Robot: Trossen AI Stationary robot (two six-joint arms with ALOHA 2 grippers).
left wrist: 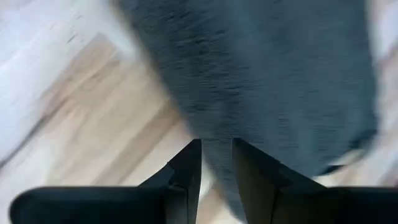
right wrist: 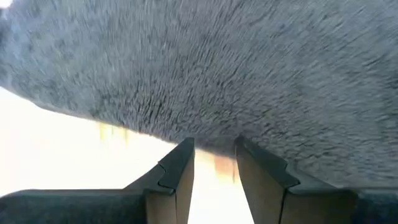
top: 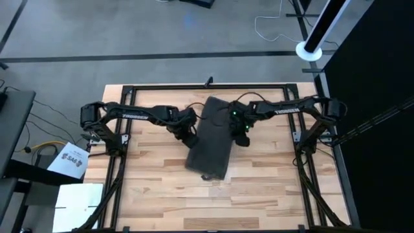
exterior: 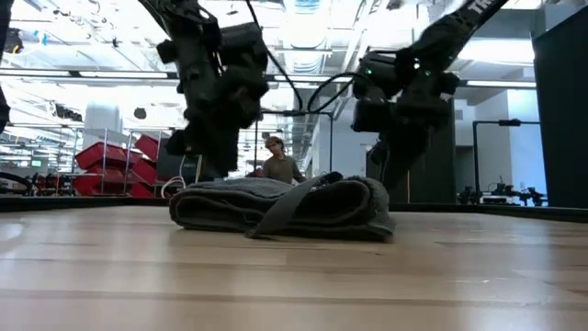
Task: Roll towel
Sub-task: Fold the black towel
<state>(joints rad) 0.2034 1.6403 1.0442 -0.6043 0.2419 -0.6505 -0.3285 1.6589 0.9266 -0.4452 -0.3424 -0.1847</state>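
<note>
Towel (top: 211, 139) lies folded on the bench (top: 259, 194), not rolled. Left claw (top: 190, 138) and right claw (top: 244, 138) flank it, narrowly parted, empty. Next, pinch one end.

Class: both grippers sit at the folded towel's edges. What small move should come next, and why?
Probably lower and close both grippers on the towel: the left gripper and right gripper each stand at an edge, narrowly parted, gripping no cloth.

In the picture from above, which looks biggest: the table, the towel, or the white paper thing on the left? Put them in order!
1. The table, by far the biggest.
2. The towel, a dark cloth lying in the table's middle.
3. The white paper, smallest, lying off the table.
</note>
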